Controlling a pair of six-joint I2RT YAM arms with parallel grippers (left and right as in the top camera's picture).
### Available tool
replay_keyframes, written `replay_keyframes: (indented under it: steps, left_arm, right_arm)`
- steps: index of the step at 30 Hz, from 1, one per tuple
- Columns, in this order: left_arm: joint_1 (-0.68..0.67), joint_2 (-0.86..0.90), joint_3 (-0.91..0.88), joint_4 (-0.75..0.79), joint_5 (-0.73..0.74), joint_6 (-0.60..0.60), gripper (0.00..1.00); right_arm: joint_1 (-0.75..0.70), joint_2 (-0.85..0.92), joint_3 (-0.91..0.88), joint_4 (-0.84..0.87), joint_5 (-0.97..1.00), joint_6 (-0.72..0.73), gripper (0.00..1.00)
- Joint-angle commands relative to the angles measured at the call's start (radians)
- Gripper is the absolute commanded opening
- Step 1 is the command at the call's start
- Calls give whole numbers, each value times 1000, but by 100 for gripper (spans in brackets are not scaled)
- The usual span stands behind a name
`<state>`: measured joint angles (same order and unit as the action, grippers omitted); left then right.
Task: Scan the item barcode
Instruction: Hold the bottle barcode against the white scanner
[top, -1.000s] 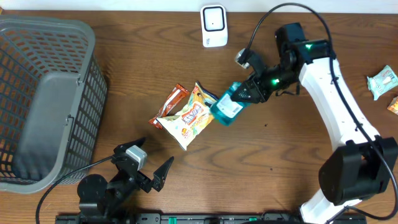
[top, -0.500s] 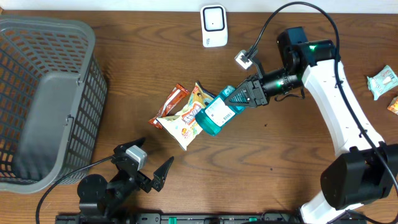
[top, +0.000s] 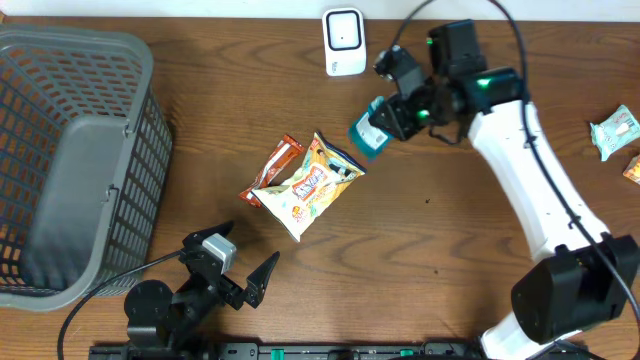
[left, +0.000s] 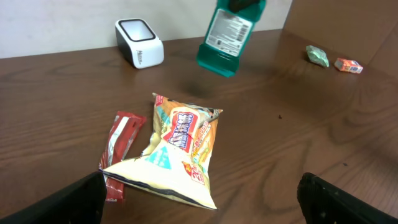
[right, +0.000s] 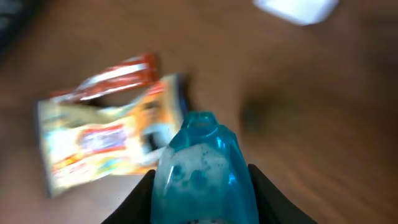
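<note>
Wooden table (top: 430, 260): grey basket (top: 60, 50) standing far left.
Left gripper (top: 243, 255): we are holding it wide open, empty.
Teal bottle (top: 369, 133): we are holding it aloft beside the scanner (top: 343, 40).
Right gripper (top: 398, 112): fingers partly closed, gripping the bottle's top.
Risk: barcode may be facing away from the scanner; bottle may be slipping loose.

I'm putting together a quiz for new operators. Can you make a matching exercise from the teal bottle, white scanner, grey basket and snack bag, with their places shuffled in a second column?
Things:
1. teal bottle
2. white scanner
3. grey basket
4. snack bag

Places:
A. on the robot's left side of the table
B. lying flat mid-table, against a red wrapper
C. held in the air by the right gripper
D. upright near the table's far edge

Pairs: 1-C, 2-D, 3-A, 4-B
</note>
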<state>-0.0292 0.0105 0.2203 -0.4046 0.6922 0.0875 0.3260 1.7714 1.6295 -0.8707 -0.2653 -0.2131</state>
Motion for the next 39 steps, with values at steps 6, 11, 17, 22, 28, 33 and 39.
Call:
replay_keyframes:
  steps: [6, 11, 17, 22, 28, 33, 39]
  left_arm:
    - [-3, -5, -1, 0, -1, 17, 98]
    - [-3, -5, -1, 0, 0, 17, 98]
    - [-3, -5, -1, 0, -1, 17, 98]
    - [-3, -5, -1, 0, -1, 17, 98]
    - [-3, -5, -1, 0, 0, 17, 98]
    - [-3, -5, -1, 0, -1, 17, 98]
    - [-3, -5, -1, 0, 0, 17, 98]
  right_arm:
    - [169, -3, 30, 233, 687, 81, 15]
    - [200, 72, 30, 394, 818, 68, 14]
    - [219, 194, 32, 709, 985, -75, 17]
    - [253, 322, 49, 964, 1066, -248, 16]
    - [272, 523, 145, 1228, 1130, -518, 15]
    - [275, 694, 342, 1258, 1151, -678, 13]
    - [281, 856, 582, 1272, 1203, -840, 13]
